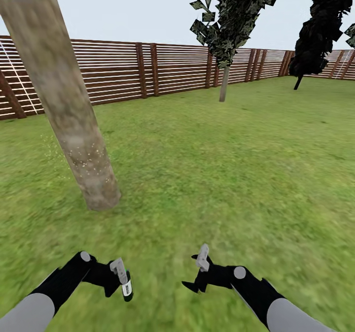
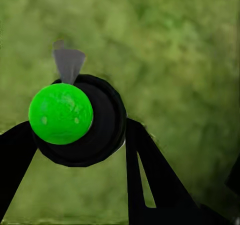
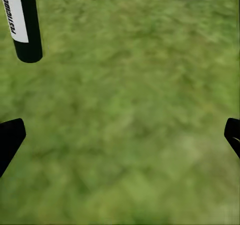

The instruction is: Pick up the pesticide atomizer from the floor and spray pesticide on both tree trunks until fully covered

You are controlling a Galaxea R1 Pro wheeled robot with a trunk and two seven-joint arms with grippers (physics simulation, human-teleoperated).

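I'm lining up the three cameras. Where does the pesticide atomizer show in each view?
Head view: the atomizer hangs low at left, in the left gripper.
Left wrist view: seen from above, green cap and dark body left of centre, between the fingers.
Right wrist view: its labelled dark body in the upper left corner.
Shared landmark: the grass.

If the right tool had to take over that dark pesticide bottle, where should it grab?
Probably the lower body of the dark white-labelled pesticide bottle, approached sideways from the right: it hangs upright below the left tool, which clamps its top, leaving the bottom half free.
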